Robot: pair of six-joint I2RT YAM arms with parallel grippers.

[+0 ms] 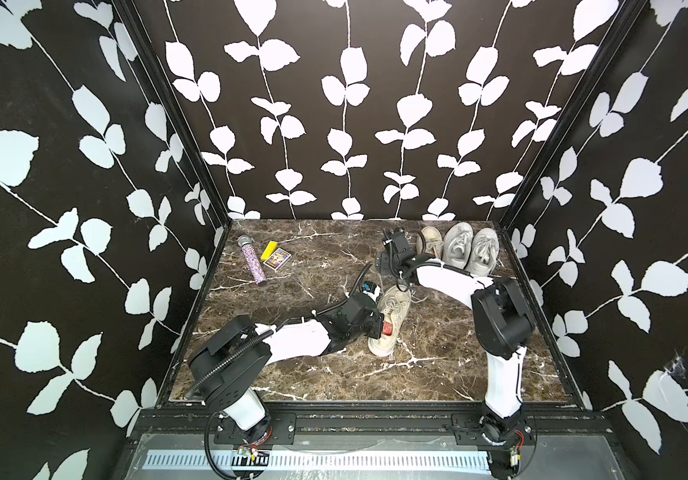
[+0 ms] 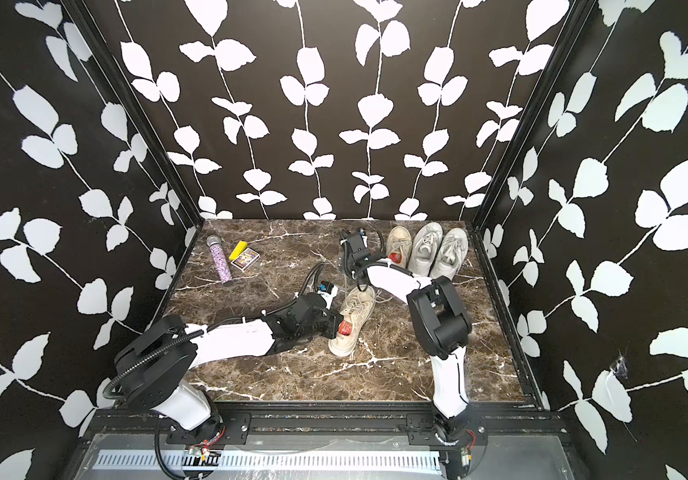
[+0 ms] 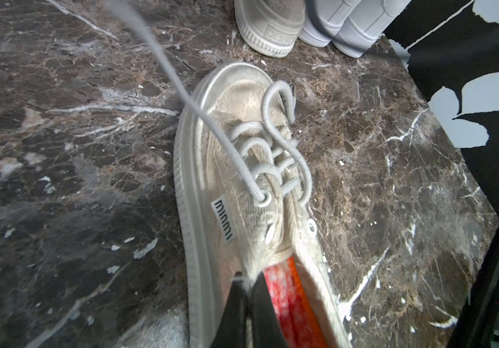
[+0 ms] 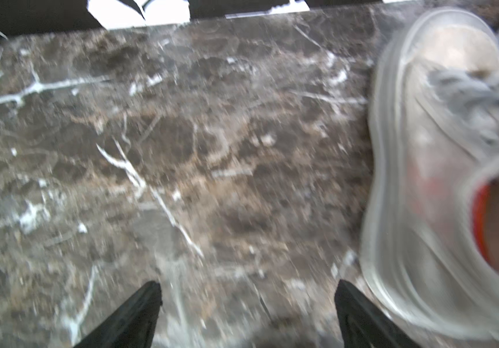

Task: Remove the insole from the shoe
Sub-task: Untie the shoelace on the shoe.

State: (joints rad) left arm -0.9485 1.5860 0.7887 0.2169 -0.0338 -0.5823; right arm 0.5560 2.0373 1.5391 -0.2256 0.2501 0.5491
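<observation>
A beige lace-up shoe (image 1: 394, 316) (image 2: 356, 316) (image 3: 242, 168) lies mid-table with its toe toward the back. Its red insole (image 1: 388, 329) (image 2: 345, 329) (image 3: 290, 298) sits inside the heel opening. My left gripper (image 1: 378, 327) (image 2: 335, 328) (image 3: 246, 281) is shut on the shoe's collar, next to the insole. One loose lace (image 3: 163, 66) runs up past the camera. My right gripper (image 4: 246, 289) stands open over bare marble at the back, with nothing between its fingers (image 4: 148, 298). It is seen in both top views (image 1: 390, 237) (image 2: 352, 239).
A second beige shoe (image 1: 429, 245) (image 2: 398, 245) (image 4: 441, 180) with a red insole stands at the back, just right of the right gripper. A grey sneaker pair (image 1: 471, 249) (image 2: 437, 249) stands beside it. A glitter microphone (image 1: 253, 262), a yellow block (image 1: 269, 249) and a card box (image 1: 277, 259) lie back left.
</observation>
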